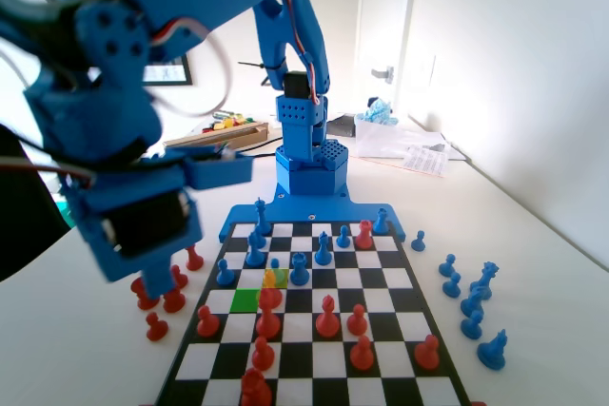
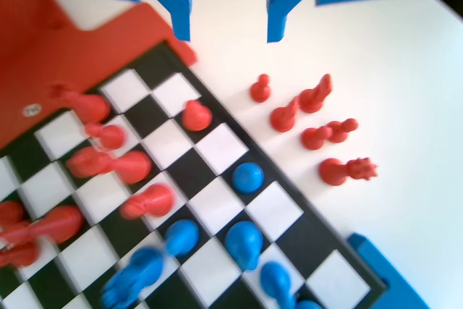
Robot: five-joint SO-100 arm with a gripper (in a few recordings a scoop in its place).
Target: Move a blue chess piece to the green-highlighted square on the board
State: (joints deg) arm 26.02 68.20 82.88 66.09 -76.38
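Gripper [image 2: 228,30] hung nearly shut & empty, high over board [image 2: 217,146] edge; blue pawn [image 2: 248,176] sat below it, prob. lining up for a grasp.

- White counter [image 1: 552,235], brightly lit.
- Plain white walls [image 1: 514,64] meet at a far corner.
- Loose papers [image 1: 419,151] and a wooden tray [image 1: 224,135] lie at the counter's far end.
- A dark-framed picture [image 1: 171,71] hangs behind.
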